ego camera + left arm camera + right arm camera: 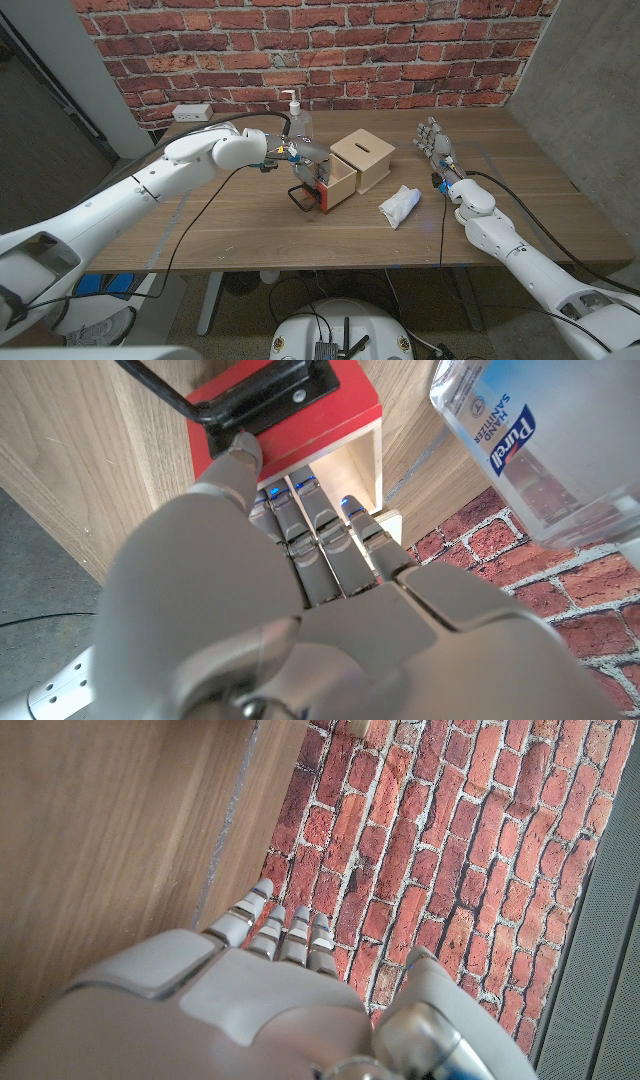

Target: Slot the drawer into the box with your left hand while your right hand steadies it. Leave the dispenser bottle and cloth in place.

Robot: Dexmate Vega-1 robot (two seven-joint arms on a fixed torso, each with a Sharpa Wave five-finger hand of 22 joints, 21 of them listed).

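**Left hand on the drawer at the box mouth, right hand standing off**

The drawer [327,184], pale wood with a red front and a black handle, sits part-way out of the wooden box [364,159] near the middle of the table [250,225], its red face turned toward the robot's left. The left hand [297,152] is on it: in the left wrist view its fingers [330,535] are pressed together and curled over the drawer's top edge, with the thumb tip touching the red front [330,405] just under the handle [255,390].

The dispenser bottle [293,118] stands just behind the left hand, close to the wrist; in the left wrist view its labelled body [545,445] looms right beside the drawer. The cloth [401,206], a white crumpled bundle, lies toward the near side of the table on the box's right, apart from both box and drawer.

The right hand [433,138] is raised upright well to the right of the box, fingers side by side and extended, holding nothing and touching nothing. Between it and the box the tabletop is bare wood.

Behind the table runs a brick wall [330,50] with a small white box on the table in front of it, at the back left. Bare tabletop stretches in front of the drawer toward the near edge, and on the far right beyond the right hand.
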